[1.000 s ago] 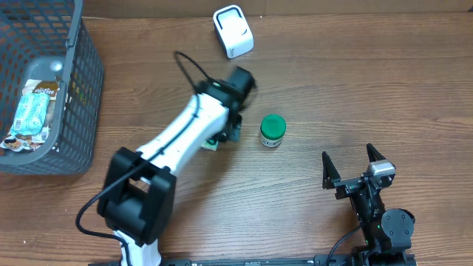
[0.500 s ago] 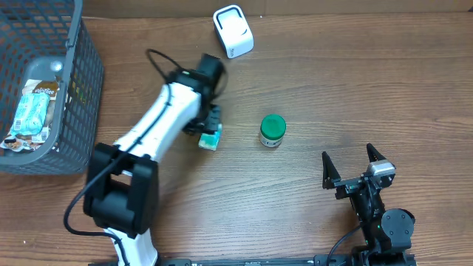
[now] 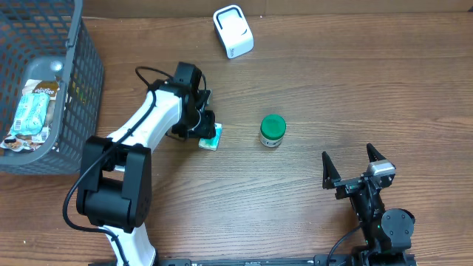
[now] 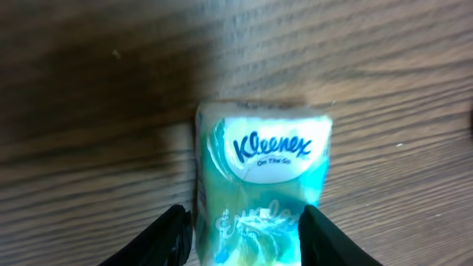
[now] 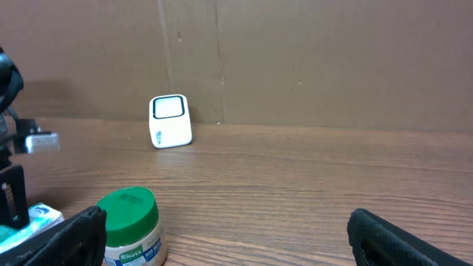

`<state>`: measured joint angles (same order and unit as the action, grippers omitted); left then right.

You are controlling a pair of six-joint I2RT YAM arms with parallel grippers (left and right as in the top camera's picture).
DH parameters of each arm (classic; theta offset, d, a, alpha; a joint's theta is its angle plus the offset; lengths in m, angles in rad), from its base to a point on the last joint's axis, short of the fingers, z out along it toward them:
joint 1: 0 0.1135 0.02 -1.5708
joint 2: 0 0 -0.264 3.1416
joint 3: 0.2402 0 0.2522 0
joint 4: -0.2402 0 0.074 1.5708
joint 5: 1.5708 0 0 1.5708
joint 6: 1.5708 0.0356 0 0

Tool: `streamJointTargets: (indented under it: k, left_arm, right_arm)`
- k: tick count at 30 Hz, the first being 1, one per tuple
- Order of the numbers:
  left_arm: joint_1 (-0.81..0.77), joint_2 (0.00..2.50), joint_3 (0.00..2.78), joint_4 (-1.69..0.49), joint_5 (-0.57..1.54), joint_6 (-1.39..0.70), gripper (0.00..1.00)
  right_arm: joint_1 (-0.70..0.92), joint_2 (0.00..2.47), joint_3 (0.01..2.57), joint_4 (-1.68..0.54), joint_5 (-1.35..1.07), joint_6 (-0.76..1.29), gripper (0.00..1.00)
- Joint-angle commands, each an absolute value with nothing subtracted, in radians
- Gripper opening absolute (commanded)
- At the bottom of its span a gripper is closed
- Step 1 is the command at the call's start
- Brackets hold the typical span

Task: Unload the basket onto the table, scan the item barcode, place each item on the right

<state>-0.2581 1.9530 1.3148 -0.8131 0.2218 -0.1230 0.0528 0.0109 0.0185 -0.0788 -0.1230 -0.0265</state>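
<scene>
Wood table (image 3: 332, 89), L arm (image 3: 151, 122) stretched fwd, L hand (image 4: 244, 216) released, astride Kleenex pack (image 4: 262, 148), R hand (image 3: 347, 154) spread

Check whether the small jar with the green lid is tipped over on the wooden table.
No, the small jar with the green lid stands upright on the wooden table, its lid on top.

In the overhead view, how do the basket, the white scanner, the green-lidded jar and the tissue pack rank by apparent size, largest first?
1. basket
2. white scanner
3. green-lidded jar
Unranked: tissue pack, partly hidden under the left gripper, so I cannot compare it with the jar.
</scene>
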Motion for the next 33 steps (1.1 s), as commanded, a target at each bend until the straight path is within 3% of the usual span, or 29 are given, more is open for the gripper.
streamJointTargets:
  k: [1, 7, 11, 17, 33]
  left_arm:
    - [-0.256, 1.969, 1.266, -0.765, 0.256, -0.12, 0.44]
    - [-0.256, 1.969, 1.219, -0.702, 0.26, -0.139, 0.34]
    - [-0.259, 1.967, 1.234, -0.715, 0.263, -0.138, 0.17]
    - [-0.285, 1.958, 1.329, -0.799, 0.237, -0.159, 0.11]
    - [-0.668, 1.943, 1.42, -0.994, -0.506, -0.474, 0.05]
  right_arm:
    - [0.05, 0.003, 0.008, -0.074, -0.114, -0.031, 1.0]
    - [0.05, 0.003, 0.008, -0.074, -0.114, -0.031, 1.0]
    - [0.05, 0.003, 0.008, -0.074, -0.114, -0.031, 1.0]
    - [0.05, 0.003, 0.008, -0.074, -0.114, -0.031, 1.0]
    - [0.05, 0.003, 0.008, -0.074, -0.113, -0.031, 1.0]
